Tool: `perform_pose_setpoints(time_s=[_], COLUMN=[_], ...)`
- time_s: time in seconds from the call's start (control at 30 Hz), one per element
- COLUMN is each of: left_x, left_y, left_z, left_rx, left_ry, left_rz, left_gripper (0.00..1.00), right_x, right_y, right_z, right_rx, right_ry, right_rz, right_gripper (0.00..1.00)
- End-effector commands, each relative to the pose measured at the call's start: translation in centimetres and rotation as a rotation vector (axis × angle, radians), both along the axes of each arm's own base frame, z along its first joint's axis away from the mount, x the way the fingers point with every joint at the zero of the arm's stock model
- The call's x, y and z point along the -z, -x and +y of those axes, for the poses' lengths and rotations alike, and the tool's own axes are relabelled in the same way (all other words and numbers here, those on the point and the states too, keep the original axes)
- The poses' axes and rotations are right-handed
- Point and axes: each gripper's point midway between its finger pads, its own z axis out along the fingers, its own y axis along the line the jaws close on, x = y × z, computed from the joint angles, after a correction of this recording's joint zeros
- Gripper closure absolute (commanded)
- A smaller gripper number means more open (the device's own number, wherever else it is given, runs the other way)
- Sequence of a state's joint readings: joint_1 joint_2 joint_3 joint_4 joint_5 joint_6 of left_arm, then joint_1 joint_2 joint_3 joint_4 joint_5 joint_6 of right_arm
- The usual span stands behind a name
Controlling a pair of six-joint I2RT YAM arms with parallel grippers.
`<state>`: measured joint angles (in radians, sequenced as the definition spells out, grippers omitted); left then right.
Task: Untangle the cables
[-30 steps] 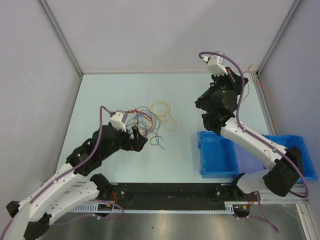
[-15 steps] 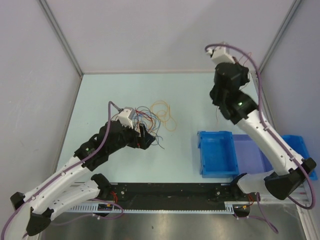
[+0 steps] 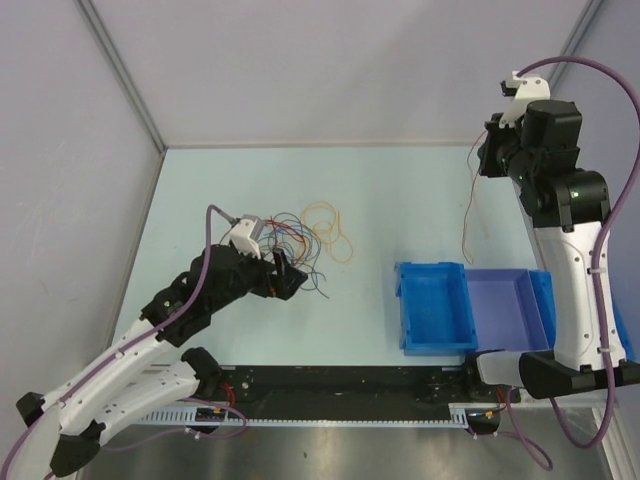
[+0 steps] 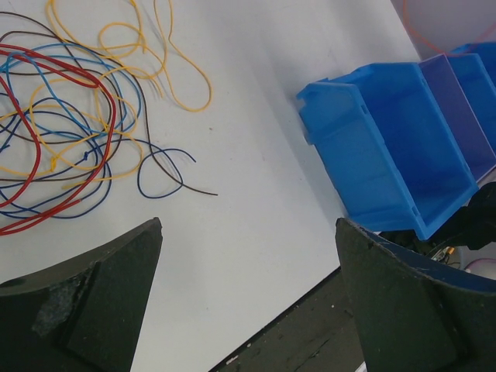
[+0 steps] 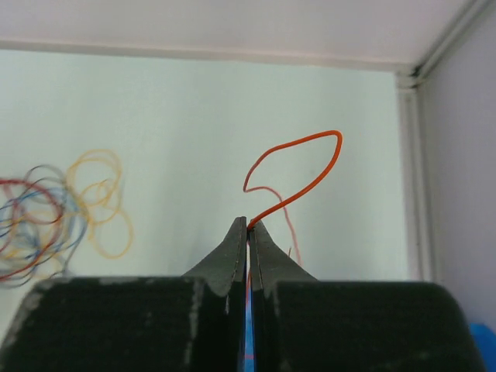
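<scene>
the pale green table (image 3: 400, 190) carries everything. the right arm stands tall at the far right corner, its right gripper (image 5: 248, 226) pinched tight on a thin orange wire (image 5: 298, 174) that hangs down from the fingers, well apart from the bunch. the left arm reaches in low from the near left, the left gripper (image 4: 248, 232) spread wide and holding nothing, just on the near side of the bunch. a blue bin (image 3: 435, 305) lies at the near right, a second bin (image 3: 510, 300) beside it. the cables (image 4: 62, 132), a loose tangle of red, blue, yellow and dark loops, lie left of the table's middle.
</scene>
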<state>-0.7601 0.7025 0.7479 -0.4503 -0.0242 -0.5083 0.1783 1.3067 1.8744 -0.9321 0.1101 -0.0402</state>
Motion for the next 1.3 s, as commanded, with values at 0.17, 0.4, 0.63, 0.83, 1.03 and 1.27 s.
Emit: perform_pose_setpoints(time_s=[0.17, 0.4, 0.63, 0.83, 1.03, 1.27], left_x=[-0.7, 0.1, 0.8, 1.3, 1.7, 1.9], left_y=[0.1, 0.4, 0.7, 0.9, 0.8, 0.7], left_z=[0.4, 1.1, 2.0, 2.2, 1.9, 1.8], left_rx=[-0.022, -0.04, -0.059, -0.06, -0.05, -0.05], left_ry=[0.016, -0.002, -0.029, -0.04, -0.047, -0.043], left_rz=[-0.011, -0.003, 0.003, 0.012, 0.021, 0.022], left_gripper=[0.02, 0.02, 0.02, 0.02, 0.02, 0.03], right_x=[-3.9, -5.1, -3.0, 1.0, 4.2, 8.9], right_y=[6.5, 8.8, 9.4, 10.5, 11.9, 13.5], right_z=[3.0, 3.9, 4.1, 4.4, 4.4, 4.6], right_rx=[-0.175, -0.229, -0.228, -0.23, -0.223, -0.181], right_ry=[-0.207, -0.258, -0.271, -0.302, -0.323, -0.39], right_rz=[-0.036, -0.053, -0.01, 0.059, 0.123, 0.215], right_gripper=[1.0, 1.0, 1.0, 1.0, 1.0, 1.0])
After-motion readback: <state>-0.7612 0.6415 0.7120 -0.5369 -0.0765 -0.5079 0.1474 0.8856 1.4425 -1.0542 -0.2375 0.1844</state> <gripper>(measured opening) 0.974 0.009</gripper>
